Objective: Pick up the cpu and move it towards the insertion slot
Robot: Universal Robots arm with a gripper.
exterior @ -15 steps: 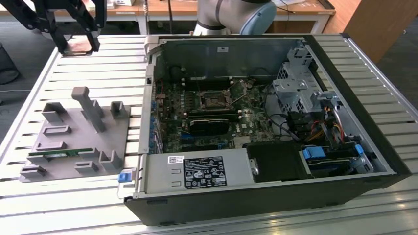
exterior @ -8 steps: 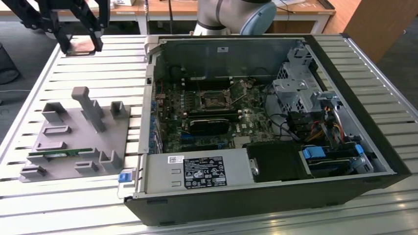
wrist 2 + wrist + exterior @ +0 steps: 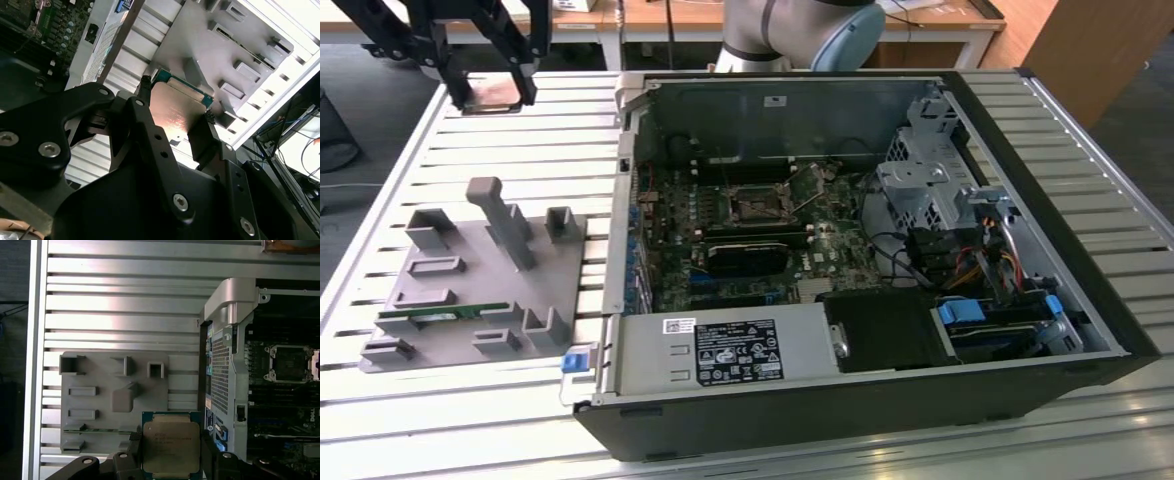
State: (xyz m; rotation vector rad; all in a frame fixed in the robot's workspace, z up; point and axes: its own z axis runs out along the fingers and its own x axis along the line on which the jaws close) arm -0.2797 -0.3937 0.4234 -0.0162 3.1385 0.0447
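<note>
The cpu [image 3: 171, 447], a flat square chip with a silver top and a green rim, is pinched by its edges between my black gripper [image 3: 171, 456] fingers. In the second wrist view the cpu [image 3: 172, 112] shows its shiny face, with the gripper [image 3: 175, 106] shut on it. In the exterior view the gripper [image 3: 494, 100] hangs with the cpu [image 3: 491, 91] over the slatted table's far corner on that view's left, well above the surface. The insertion slot [image 3: 757, 205] is a dark square socket in a metal frame on the motherboard, seen also in the first wrist view as the slot [image 3: 289, 363], well away from the chip.
A grey fixture plate [image 3: 467, 290] with upright holders lies on the exterior view's left and holds a green memory stick [image 3: 434, 313]. The open computer case [image 3: 854, 400] has tall walls, drive cages and cables. The arm's base [image 3: 787, 30] stands behind the case.
</note>
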